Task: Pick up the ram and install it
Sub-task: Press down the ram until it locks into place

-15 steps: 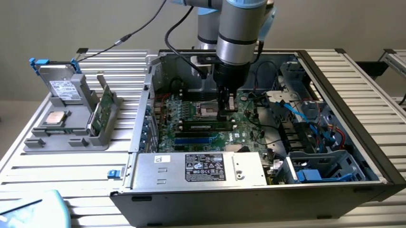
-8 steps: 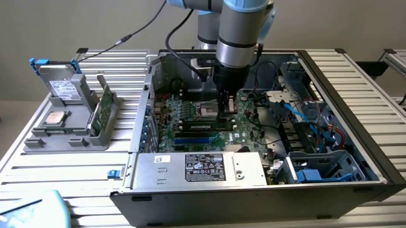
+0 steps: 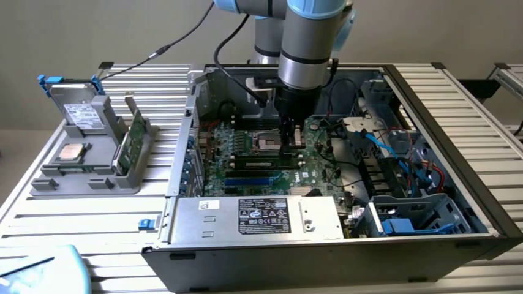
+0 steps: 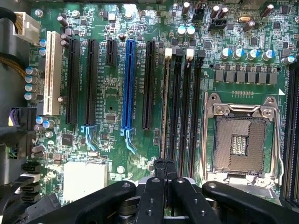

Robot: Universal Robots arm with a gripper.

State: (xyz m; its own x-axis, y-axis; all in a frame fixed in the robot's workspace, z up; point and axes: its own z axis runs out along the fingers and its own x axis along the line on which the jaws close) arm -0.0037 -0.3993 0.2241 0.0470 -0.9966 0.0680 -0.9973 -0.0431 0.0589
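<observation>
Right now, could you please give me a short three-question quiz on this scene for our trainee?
1. True or false: the gripper stands wide open.
2. The gripper is above: A) a keyboard; B) the motherboard inside the case; C) a monitor.
3. Where does the square silver processor lie?
Key: 1 false, it is shut; 2 B; 3 on the grey holder outside the case, at the exterior view's left.
</observation>
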